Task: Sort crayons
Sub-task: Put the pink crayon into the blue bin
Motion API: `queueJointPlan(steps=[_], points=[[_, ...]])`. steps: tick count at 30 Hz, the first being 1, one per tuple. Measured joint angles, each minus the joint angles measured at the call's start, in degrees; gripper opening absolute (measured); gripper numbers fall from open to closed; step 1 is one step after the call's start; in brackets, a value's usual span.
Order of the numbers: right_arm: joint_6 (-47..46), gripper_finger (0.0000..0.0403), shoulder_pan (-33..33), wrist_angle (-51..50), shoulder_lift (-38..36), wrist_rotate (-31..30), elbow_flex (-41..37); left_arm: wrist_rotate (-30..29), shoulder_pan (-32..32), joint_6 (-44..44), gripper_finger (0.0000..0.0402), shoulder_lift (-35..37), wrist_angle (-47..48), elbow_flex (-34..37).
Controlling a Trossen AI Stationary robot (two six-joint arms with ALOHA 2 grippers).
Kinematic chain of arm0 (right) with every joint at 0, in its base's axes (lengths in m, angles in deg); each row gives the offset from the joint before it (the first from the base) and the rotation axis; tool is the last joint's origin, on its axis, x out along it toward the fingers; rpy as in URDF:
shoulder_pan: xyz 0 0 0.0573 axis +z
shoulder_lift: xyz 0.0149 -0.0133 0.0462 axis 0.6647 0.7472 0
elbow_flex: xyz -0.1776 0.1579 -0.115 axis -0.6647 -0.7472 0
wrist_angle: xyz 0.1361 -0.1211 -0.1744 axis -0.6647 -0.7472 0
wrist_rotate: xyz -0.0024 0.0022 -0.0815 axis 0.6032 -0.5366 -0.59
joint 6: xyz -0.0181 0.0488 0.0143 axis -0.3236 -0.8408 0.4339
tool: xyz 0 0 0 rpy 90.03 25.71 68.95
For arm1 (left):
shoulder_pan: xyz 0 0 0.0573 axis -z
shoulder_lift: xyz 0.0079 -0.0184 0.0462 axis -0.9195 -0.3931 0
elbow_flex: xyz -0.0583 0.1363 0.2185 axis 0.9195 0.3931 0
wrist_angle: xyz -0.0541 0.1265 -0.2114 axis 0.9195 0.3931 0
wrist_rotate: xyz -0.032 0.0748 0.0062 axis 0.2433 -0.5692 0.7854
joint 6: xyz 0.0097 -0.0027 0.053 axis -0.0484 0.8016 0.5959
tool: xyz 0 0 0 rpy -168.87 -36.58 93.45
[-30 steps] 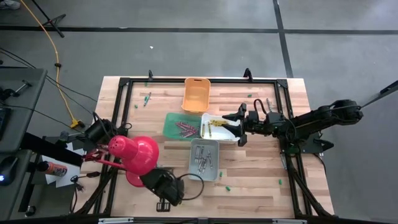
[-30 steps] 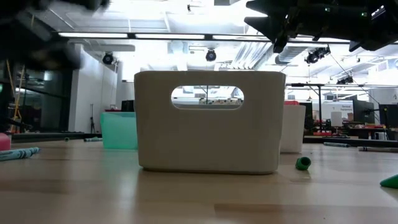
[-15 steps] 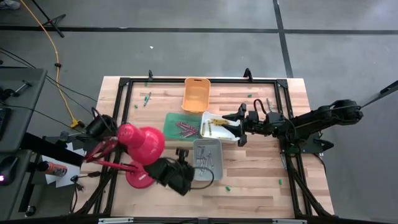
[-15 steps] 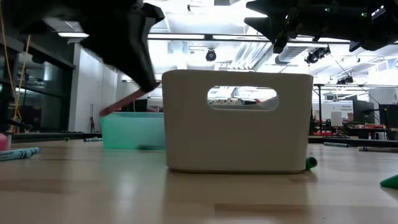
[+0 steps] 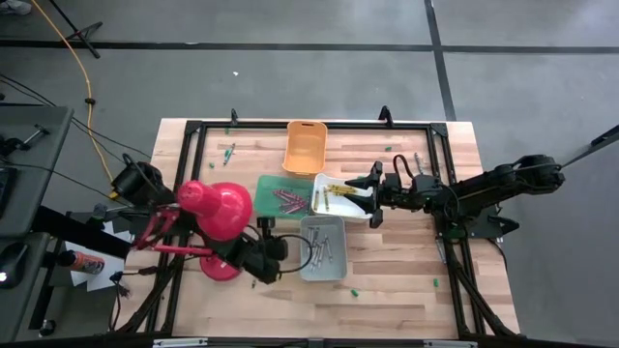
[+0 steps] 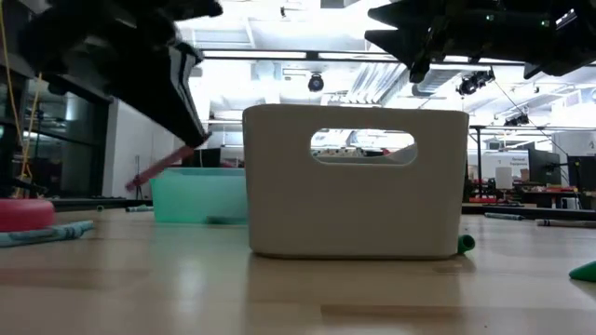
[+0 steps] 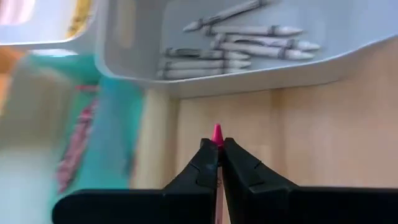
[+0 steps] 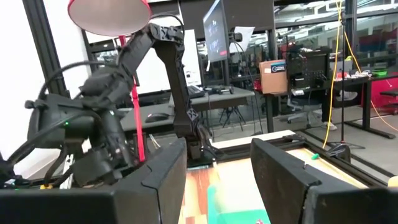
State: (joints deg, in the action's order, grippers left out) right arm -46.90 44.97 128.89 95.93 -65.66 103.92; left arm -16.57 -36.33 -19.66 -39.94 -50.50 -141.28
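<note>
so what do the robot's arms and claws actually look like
Both arms are dark, near-black jointed links. The left arm trails a looping black cable and sits beside a pink lamp. Its left claw has two slim black fingers tapering to points. The right arm has bundled cables on top. The right claw has two black fingers tapering to points.

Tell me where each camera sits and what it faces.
High: overhead, looking down on the table and both arms.
Low: at tabletop height, facing the grey bin; arms overhead.
Left wrist: behind the left gripper, shut on a pink crayon, facing the grey bin.
Right wrist: behind the open right gripper, facing the left arm.
All but the right wrist share the grey bin.
</note>
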Motion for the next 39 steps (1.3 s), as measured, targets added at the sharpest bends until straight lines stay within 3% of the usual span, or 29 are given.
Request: queueJointPlan(steps=[7, 16, 19, 31, 35, 39], points=[[0.0, 0.0173, 0.0, 0.0, 0.0, 0.0, 0.0, 1.8, -0.5, 5.7, 0.0, 0.1, -20.1, 8.1], [0.0, 0.0173, 0.0, -0.5, 0.0, 0.0, 0.0, 0.6, -6.5, 13.3, 0.0, 4.1, -22.2, 9.1], [0.0, 0.0173, 0.0, -0.6, 0.0, 0.0, 0.0, 1.3, -10.0, 16.3, 0.0, 7.3, -27.6, 11.9], [0.0, 0.0173, 0.0, -0.7, 0.0, 0.0, 0.0, 19.5, -27.8, 25.2, 0.0, 24.2, -64.7, 28.3], [0.0, 0.0173, 0.0, -0.9, 0.0, 0.0, 0.0, 28.6, -32.6, 23.7, 0.0, 24.4, -79.6, 33.3], [0.0, 0.0173, 0.0, -1.3, 0.0, 0.0, 0.0, 30.3, -34.0, 20.8, 0.0, 21.2, -89.7, 38.7]])
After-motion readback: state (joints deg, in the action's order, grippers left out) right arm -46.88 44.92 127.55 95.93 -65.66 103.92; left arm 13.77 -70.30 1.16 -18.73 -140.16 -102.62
